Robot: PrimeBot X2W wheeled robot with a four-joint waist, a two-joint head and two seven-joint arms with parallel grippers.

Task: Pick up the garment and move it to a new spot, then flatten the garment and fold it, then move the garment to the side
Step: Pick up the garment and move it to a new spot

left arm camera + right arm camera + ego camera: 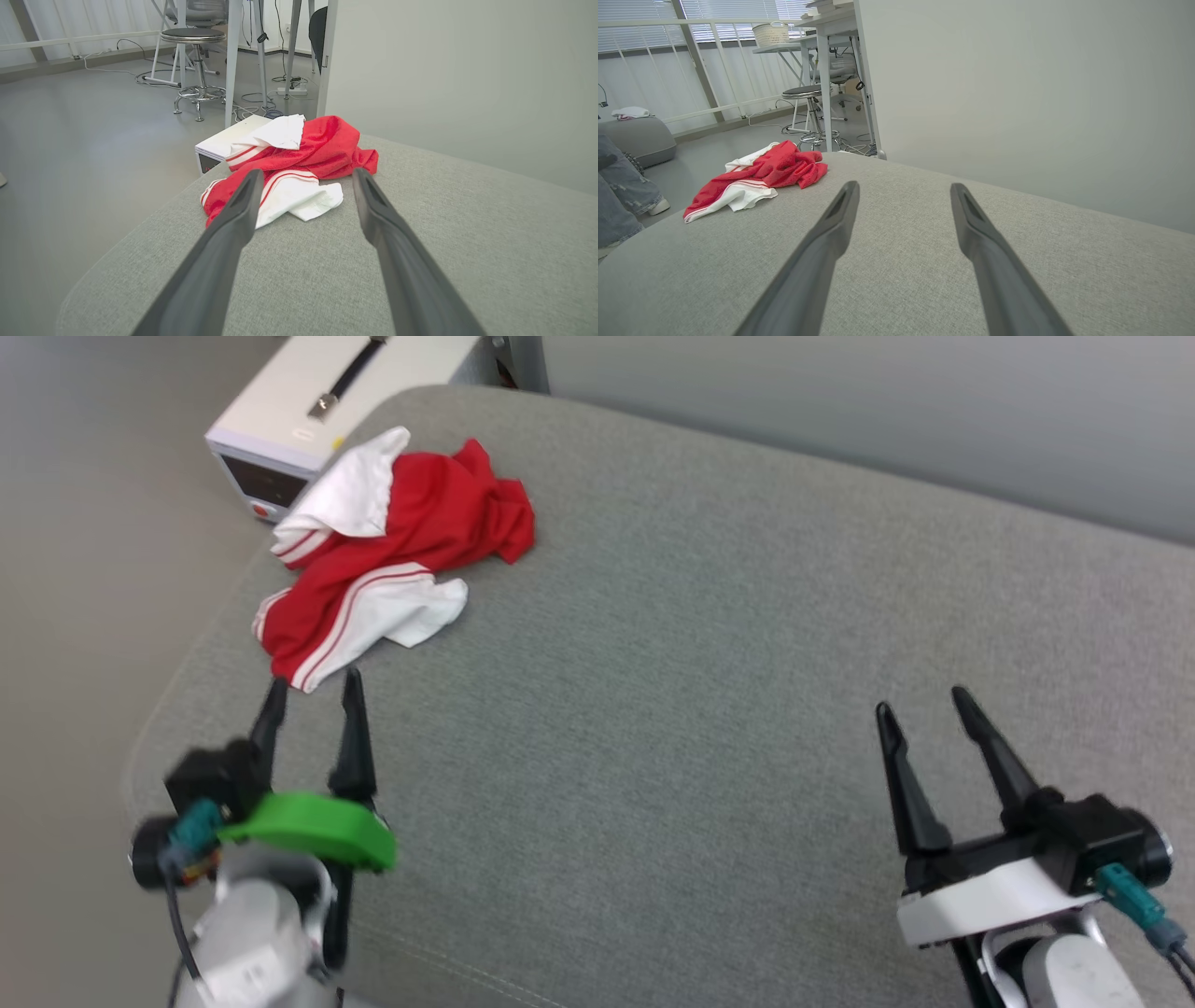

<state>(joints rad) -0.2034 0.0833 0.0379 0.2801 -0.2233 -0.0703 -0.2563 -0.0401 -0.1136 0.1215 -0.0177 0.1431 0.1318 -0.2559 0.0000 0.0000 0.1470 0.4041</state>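
We are working in a bare, grey-floored room (84, 569) with a plain pale wall behind. A stool (194, 35) and desk legs stand further back, and a person's leg in jeans (616, 196) is off to one side.

The work surface is a broad grey upholstered pad (653, 709) with rounded corners, soft-looking and woven. Below its far left corner, a white box with a carrying handle (280, 429) sits on the floor.

The garment (392, 555) lies crumpled at that corner, close to the rim. It is a heap of red cloth with white sleeves and striped trim showing, and its print is hidden in the folds.

The left gripper (315, 679) hovers just short of the garment's near hem, jaws spread wide and holding nothing. The right gripper (920, 700) hangs well apart over bare upholstery, equally wide and empty.

We see three risks:
- **Partial grasp:** a shallow pinch may catch only a sleeve or a single layer, so the rest trails behind.
- **Falling off:** because the heap sits so near the rim, a trailing or nudged garment could slide off onto the box or the floor.
- **Snagging:** fingertips (252, 179) driven too low could dig into the soft pad and snag the weave instead of gathering cloth.
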